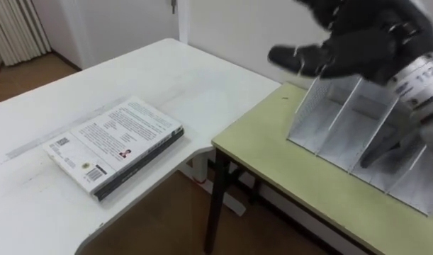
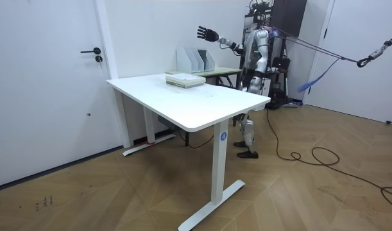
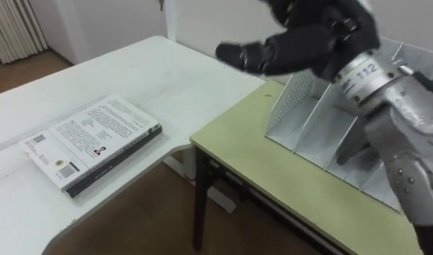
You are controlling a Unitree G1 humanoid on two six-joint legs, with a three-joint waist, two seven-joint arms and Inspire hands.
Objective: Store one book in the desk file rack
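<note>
**Right hand up over the file rack, nothing in it**

Right hand (image 3: 315, 42) first, since it sits closest to the head camera: it hangs in the air above the rack with the fingers spread and only loosely bent, and it holds nothing. From across the room the same hand shows as an open palm at the end of an arm stretched out towards the room view's left.

Directly below it stands the silver mesh desk file rack (image 3: 301, 106), upright, its slanted dividers making several slots. I see no book in any of the slots that show. The rack sits at the far side of a small yellow-green desk (image 3: 273, 177) with dark legs, close to the wall.

Off to the robot's left, well apart from the rack, a stack of books (image 3: 92, 142) lies flat on the white table (image 3: 166, 78), near the edge that curves in towards the green desk. The top book has a pale cover facing up, with a darker volume beneath it.

Wooden floor (image 3: 145, 219) shows in the gap between the two desks. The robot stands upright beside the green desk.
</note>
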